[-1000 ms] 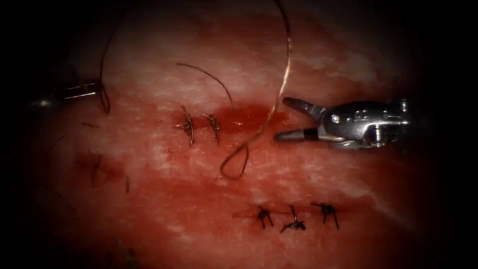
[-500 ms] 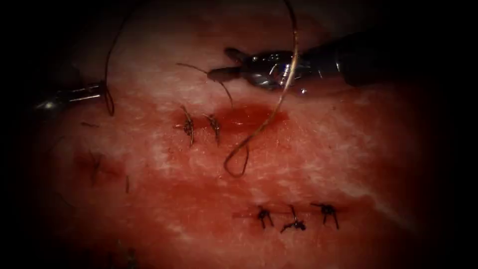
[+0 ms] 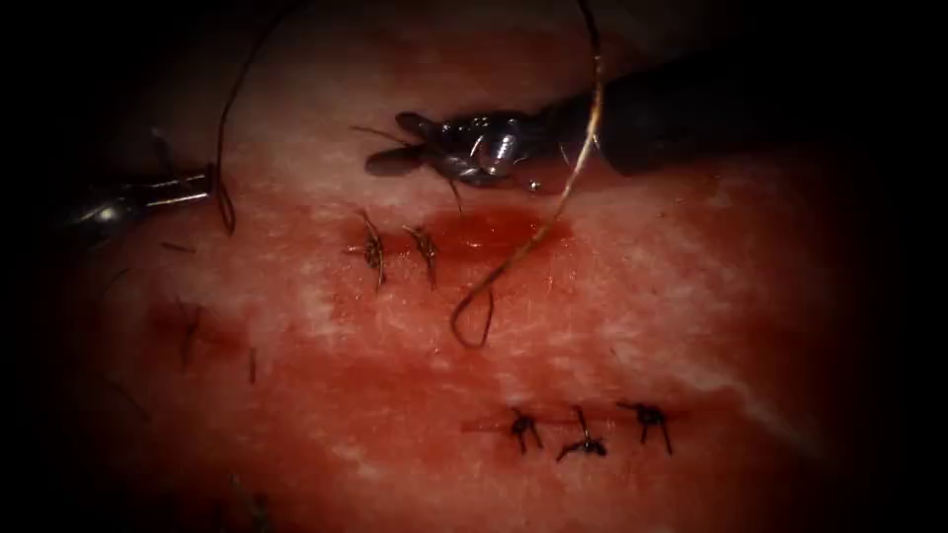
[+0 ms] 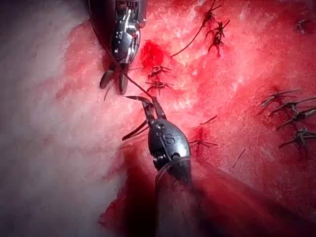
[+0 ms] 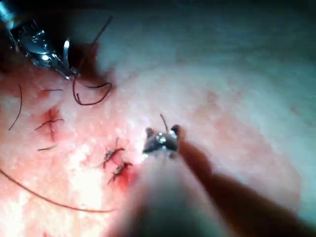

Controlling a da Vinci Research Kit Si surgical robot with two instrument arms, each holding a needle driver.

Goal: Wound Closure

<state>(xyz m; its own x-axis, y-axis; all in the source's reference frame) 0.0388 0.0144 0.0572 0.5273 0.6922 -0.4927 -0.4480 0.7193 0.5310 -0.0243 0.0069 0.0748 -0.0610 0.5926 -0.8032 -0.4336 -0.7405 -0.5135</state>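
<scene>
On the tissue (image 3: 632,326) the cut (image 3: 513,235) ran nearly level across the endoscope view. Its left part was closed by two stitches (image 3: 375,249), and just to the right of them red fluid (image 3: 484,229) lay pooled in the open part. Lower down, well apart from this, stood a row of three more knotted stitches (image 3: 583,434).

The right end effector (image 3: 385,141) came in from the right, above the cut, with its shaft lying almost level and its tip pointing to the left. Its jaws stood wide apart. A short thread end (image 3: 370,130) lay between them, and the jaws were not closed on it, so it held nothing. The left wrist view also showed these jaws parted over the pale tissue.

The left end effector (image 3: 202,184) was at the far left, well apart from the cut, pointing to the right. Its jaws were narrow and closed on the thread (image 3: 563,197), which made a small hanging bend just beside the tip.

The long part of the thread came down from the top, passed in front of the right shaft, and ran down and to the left across the cut. It ended in a small loop (image 3: 472,321) lying on the tissue below the cut.

I could not tell where the needle was.
</scene>
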